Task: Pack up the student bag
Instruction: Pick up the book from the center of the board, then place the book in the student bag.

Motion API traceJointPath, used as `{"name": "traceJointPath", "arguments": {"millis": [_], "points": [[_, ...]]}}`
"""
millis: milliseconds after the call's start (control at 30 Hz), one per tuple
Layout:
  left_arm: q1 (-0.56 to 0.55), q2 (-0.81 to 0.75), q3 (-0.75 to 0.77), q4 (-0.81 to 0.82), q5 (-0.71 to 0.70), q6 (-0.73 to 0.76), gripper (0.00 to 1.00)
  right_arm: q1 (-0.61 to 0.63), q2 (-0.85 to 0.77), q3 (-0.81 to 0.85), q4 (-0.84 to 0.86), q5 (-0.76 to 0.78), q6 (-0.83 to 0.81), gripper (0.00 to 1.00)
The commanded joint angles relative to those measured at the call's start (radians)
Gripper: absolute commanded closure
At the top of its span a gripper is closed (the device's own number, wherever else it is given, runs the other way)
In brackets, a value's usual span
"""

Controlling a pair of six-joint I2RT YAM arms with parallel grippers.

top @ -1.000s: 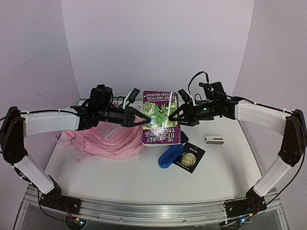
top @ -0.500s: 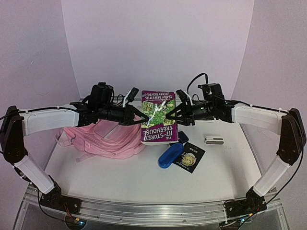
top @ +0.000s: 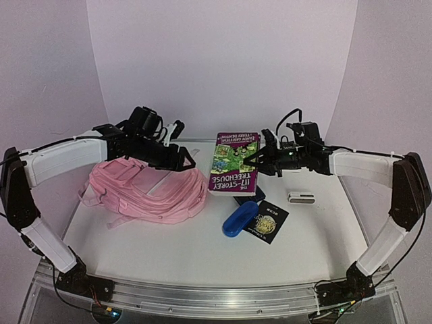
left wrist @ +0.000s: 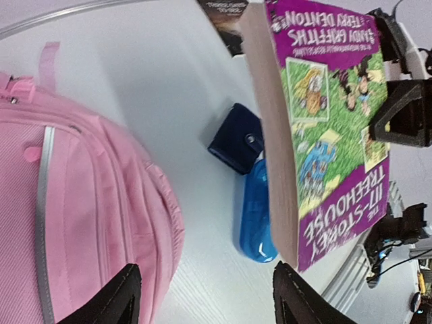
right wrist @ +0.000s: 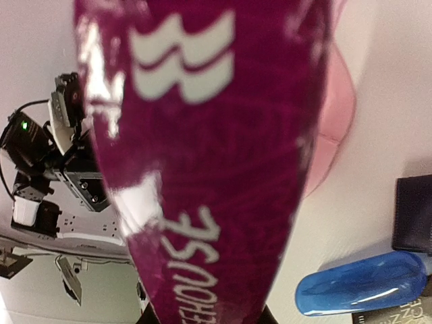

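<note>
The student bag, a soft pink backpack, lies flat on the left half of the table and fills the left of the left wrist view. A purple paperback book hangs above the table middle, with my right gripper shut on its right edge. In the right wrist view the book's purple spine covers the middle, and my right gripper shows only at the bottom edge. My left gripper stands open above the bag's right side, apart from the book. Nothing is between its black fingertips.
Under and in front of the book lie a blue glossy case, a dark navy wallet and a black booklet with a gold emblem. A small white device sits to the right. The white walls stand close behind.
My left gripper opened, let go of the book and pulled back left over the bag. My right gripper shut on the book, which now hangs slightly further right.
</note>
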Motion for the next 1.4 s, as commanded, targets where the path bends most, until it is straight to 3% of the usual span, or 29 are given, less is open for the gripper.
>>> {"name": "traceJointPath", "arguments": {"millis": [0, 500, 867, 1167, 1367], "points": [[-0.021, 0.082, 0.072, -0.240, -0.154, 0.129, 0.41, -0.059, -0.055, -0.024, 0.181, 0.015, 0.069, 1.00], [-0.090, 0.345, 0.205, -0.333, -0.177, 0.206, 0.62, -0.106, -0.063, -0.102, 0.244, -0.004, 0.102, 1.00], [-0.089, 0.293, 0.230, -0.311, -0.120, 0.198, 1.00, -0.105, -0.058, -0.136, 0.288, -0.016, 0.125, 1.00], [-0.074, 0.174, 0.240, -0.276, -0.132, 0.168, 1.00, -0.093, 0.002, -0.156, 0.430, -0.033, 0.245, 1.00], [-0.042, 0.081, 0.222, -0.218, -0.134, 0.128, 1.00, -0.006, 0.061, -0.129, 0.477, -0.012, 0.284, 1.00]]}}
